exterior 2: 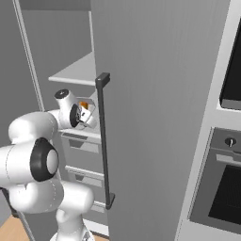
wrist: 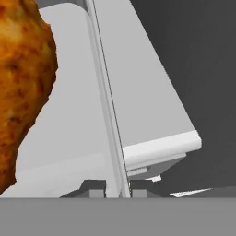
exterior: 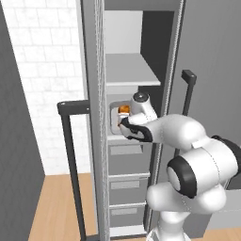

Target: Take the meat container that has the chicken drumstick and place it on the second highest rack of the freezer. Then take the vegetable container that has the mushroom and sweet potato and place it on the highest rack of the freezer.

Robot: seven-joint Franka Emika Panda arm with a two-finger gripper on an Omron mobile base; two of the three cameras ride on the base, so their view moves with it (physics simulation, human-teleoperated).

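Note:
The freezer (exterior: 141,33) stands open, and my arm reaches into it. My gripper (exterior: 123,123) is shut on the side wall of the pale grey meat container (exterior: 114,117). In the hand view that thin wall (wrist: 108,115) runs up from between my finger tips (wrist: 117,188). The glossy orange-brown chicken drumstick (exterior: 124,109) lies in the container, large at the left of the hand view (wrist: 23,92) and small in the right base view (exterior 2: 84,105). The container sits tilted below the highest rack (exterior: 132,70), just over the second shelf (exterior: 115,138). I cannot tell whether it touches that shelf.
Grey drawers (exterior: 127,160) fill the freezer below the second shelf. A closed door with its long dark bar handle (exterior 2: 104,141) stands close on the arm's right. A black-fronted wall oven (exterior 2: 226,188) is further right. Another dark handle (exterior: 70,141) stands on the left.

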